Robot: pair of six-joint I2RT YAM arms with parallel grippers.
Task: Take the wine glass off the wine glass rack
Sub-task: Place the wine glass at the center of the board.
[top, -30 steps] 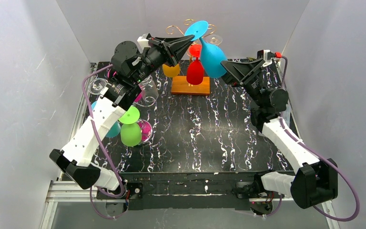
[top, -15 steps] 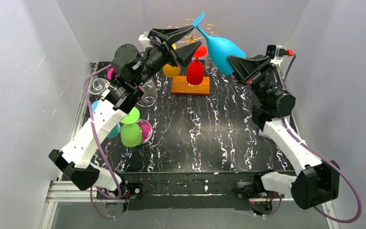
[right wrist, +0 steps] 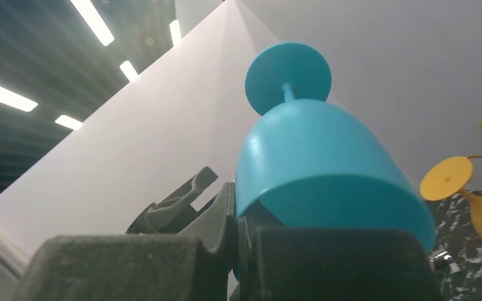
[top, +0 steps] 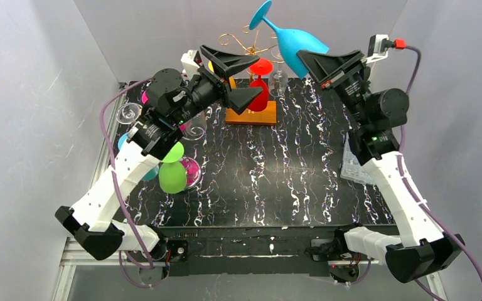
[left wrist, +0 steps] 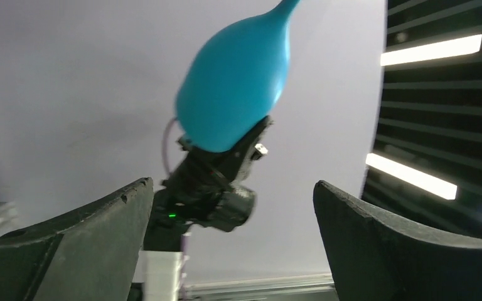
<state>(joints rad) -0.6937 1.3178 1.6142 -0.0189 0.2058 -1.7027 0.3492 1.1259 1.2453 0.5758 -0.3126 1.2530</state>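
**Top external: blue glass in R gripper, up beside rack**

Shows blue wine glass [top: 298, 45] pinched at bowl rim by R gripper [top: 309, 59], fingers together on the thin wall. Confirms same in right wrist view: glass [right wrist: 326, 175] right above the closed fingers [right wrist: 132, 263], foot pointing away from cam. Places glass high at back of cell, above and just right of wine glass rack [top: 251, 114]. Looks clear of the gold wire arms, though contact there too small to rule out.

Runs long axis tilted: foot up and back-left toward rear wall, bowl down-right into R fingers.

Shows L gripper [top: 260, 74] spread wide, nothing btwn fingers, near rack on its left side. Frames glass [left wrist: 235, 94] in left wrist view above and beyond both L fingers [left wrist: 88, 238], well apart from them.

Shows red glass [top: 262, 66] hanging on rack, and green glass [top: 172, 170] w/ others at left of table [top: 289, 169].

Judged: lift-off essentially done. Only R arm in contact, so next move prob. R arm's. Calls for drawing glass rightward and nearer, away from rack, since foot end points toward the wire; then setting down. Risk: pinch on one wall only, so possible swing or slip of bowl.
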